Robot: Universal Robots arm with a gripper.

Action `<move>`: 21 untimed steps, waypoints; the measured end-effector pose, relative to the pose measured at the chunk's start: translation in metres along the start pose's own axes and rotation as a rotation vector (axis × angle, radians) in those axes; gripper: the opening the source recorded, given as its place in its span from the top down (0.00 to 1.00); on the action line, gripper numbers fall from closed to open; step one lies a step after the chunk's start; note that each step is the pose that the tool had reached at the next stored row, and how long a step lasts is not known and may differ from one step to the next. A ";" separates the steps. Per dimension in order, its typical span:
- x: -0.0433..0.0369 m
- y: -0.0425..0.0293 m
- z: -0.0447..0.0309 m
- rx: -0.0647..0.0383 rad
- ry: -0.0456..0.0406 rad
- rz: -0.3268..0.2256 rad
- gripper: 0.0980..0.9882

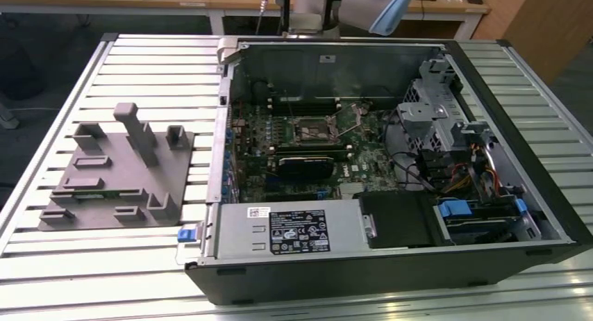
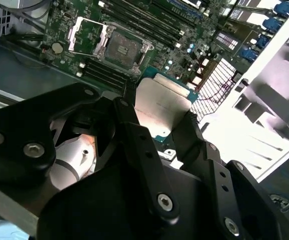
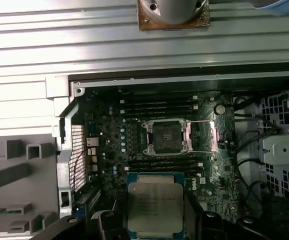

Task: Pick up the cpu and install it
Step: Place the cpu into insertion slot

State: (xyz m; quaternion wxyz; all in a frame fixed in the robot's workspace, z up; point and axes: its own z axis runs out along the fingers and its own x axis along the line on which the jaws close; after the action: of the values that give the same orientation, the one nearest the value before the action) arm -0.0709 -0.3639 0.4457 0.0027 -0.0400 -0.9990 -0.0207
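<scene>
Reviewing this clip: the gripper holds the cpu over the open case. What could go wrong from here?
1. The gripper pinches the cpu at two opposite edges. It could tilt or slip and fall onto the motherboard.
2. The socket is a tight target, and lowering the chip offset or rotated might damage it.
3. The opened retention frame lies beside the socket, and a finger might catch it.

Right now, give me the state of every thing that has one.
cpu, clamped between the fingers, lifted, not installed.
socket, empty, load plate swung open.
computer case, on its side, panel off.
grey tray, flat on the table.
</scene>
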 end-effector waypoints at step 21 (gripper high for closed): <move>0.0000 0.0000 0.0012 -0.001 -0.0056 0.136 0.51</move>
State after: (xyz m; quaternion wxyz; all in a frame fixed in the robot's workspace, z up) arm -0.0709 -0.3639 0.4445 0.0013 -0.1080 -0.9939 -0.0208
